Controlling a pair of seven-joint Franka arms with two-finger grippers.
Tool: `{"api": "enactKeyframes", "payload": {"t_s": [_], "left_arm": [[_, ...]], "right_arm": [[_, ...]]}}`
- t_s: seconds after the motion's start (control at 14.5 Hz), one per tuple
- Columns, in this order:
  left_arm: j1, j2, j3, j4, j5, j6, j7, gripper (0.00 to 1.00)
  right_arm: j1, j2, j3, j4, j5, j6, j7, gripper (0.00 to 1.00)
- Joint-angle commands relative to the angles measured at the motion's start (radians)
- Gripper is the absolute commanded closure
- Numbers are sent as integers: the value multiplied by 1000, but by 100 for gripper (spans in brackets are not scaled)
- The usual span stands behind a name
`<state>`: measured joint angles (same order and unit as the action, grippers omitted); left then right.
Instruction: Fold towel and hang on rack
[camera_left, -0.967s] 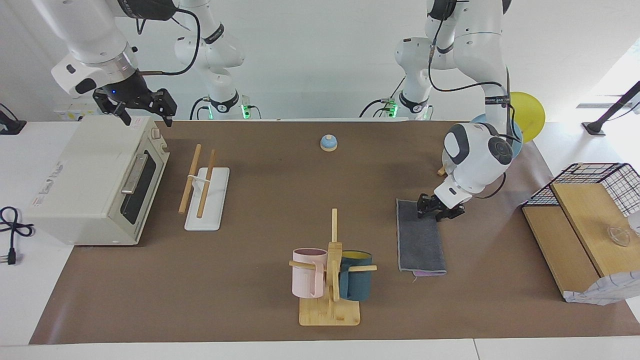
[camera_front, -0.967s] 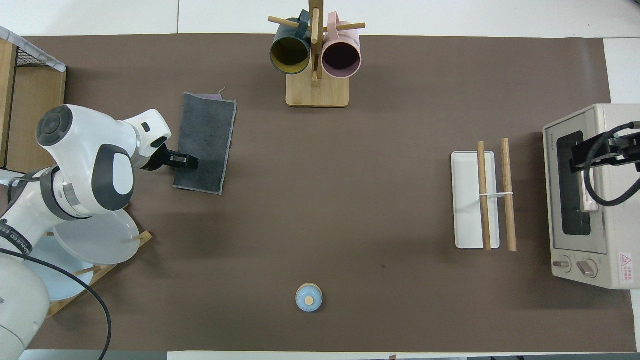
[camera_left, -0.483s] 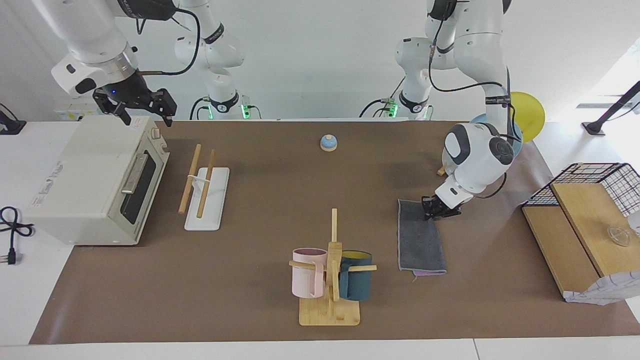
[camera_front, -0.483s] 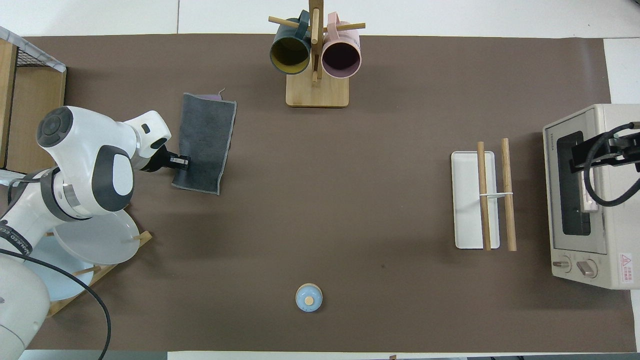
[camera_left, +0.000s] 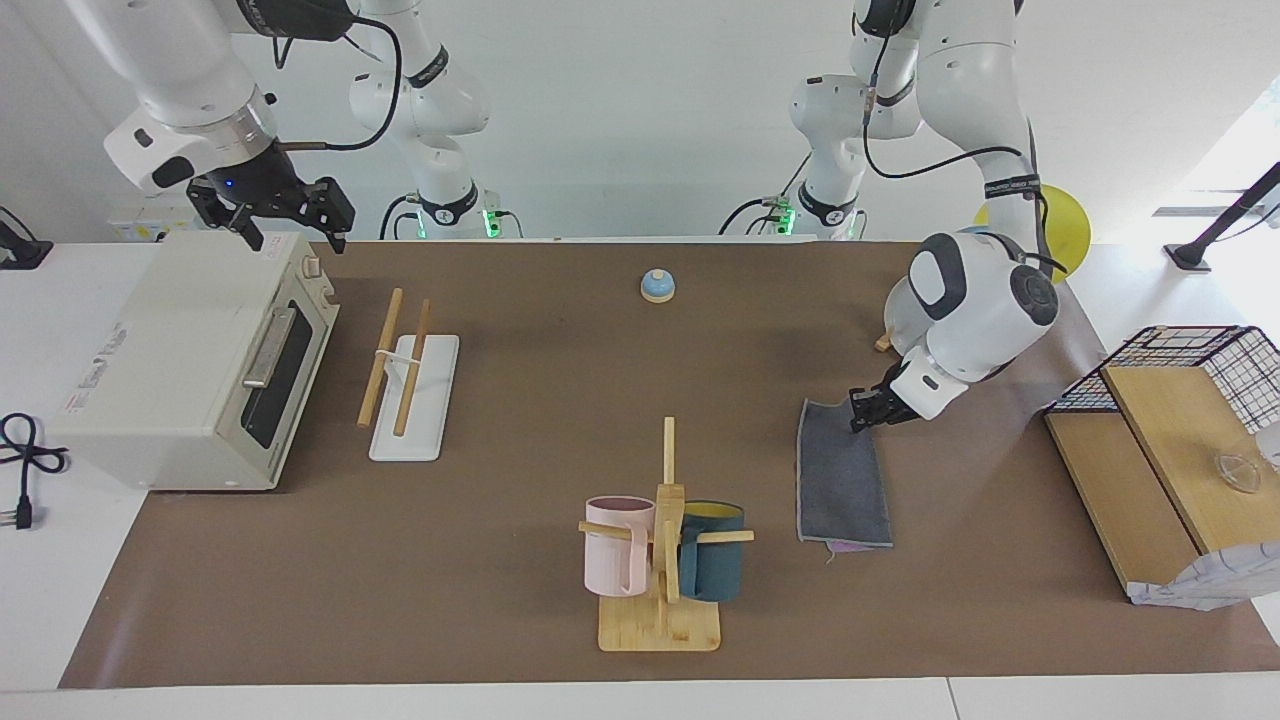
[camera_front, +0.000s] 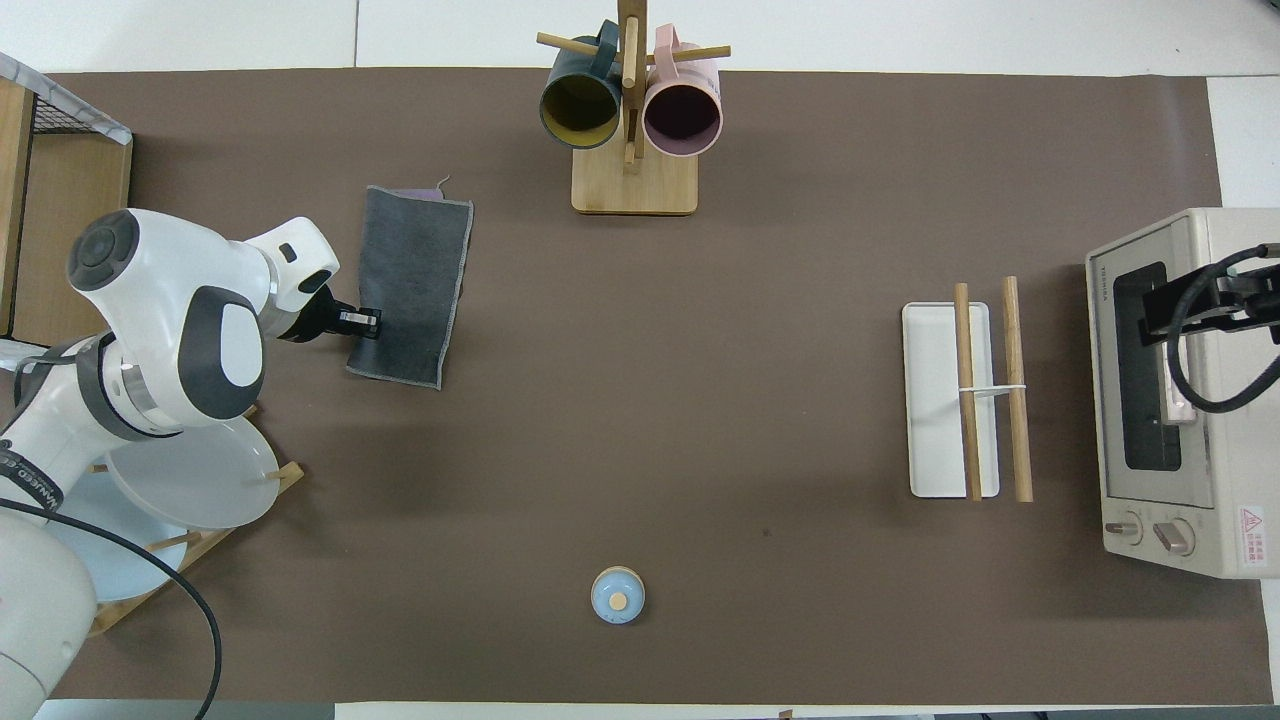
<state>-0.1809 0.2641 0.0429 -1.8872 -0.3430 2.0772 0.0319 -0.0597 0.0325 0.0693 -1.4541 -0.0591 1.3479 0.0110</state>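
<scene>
The towel (camera_left: 842, 480) (camera_front: 415, 275) lies folded into a narrow strip, dark grey face up, with a sliver of purple at its end farthest from the robots. It sits toward the left arm's end of the table. My left gripper (camera_left: 862, 418) (camera_front: 368, 322) is shut on the towel's nearer corner, which is raised slightly off the mat. The rack (camera_left: 398, 360) (camera_front: 988, 390), two wooden rods over a white base, stands toward the right arm's end of the table. My right gripper (camera_left: 270, 215) waits open above the toaster oven.
A toaster oven (camera_left: 190, 360) stands beside the rack. A mug tree (camera_left: 662, 560) with a pink and a teal mug stands far from the robots. A small blue bell (camera_left: 657, 286) is near the robots. A plate stand (camera_front: 180, 490) and a wooden shelf (camera_left: 1150, 480) flank the left arm.
My left gripper went from open to shut on the towel's nearer corner and rose slightly, lifting that corner. The right arm stayed still.
</scene>
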Motion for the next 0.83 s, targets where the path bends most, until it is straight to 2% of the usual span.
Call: {"api": "enactKeyframes", "payload": {"t_s": [0.0, 0.21, 0.41, 0.62, 0.76], "left_arm": [[-9, -26, 0, 94, 24, -150, -176, 100], [-35, -49, -3, 195, 38, -256, -440, 100], [-75, -110, -32, 211, 36, -246, -830, 100], [-74, -173, -84, 212, 24, -238, -1123, 100], [-74, -195, -118, 224, 19, -218, -1312, 100]], "right_arm": [[4, -31, 18, -32, 56, -39, -60, 0], [15, -42, 20, -54, 67, -33, -75, 0], [15, -75, 23, -133, 110, 19, -120, 0], [1, -134, 18, -273, 310, 150, 39, 0], [15, -169, 21, -366, 370, 232, 154, 0]]}}
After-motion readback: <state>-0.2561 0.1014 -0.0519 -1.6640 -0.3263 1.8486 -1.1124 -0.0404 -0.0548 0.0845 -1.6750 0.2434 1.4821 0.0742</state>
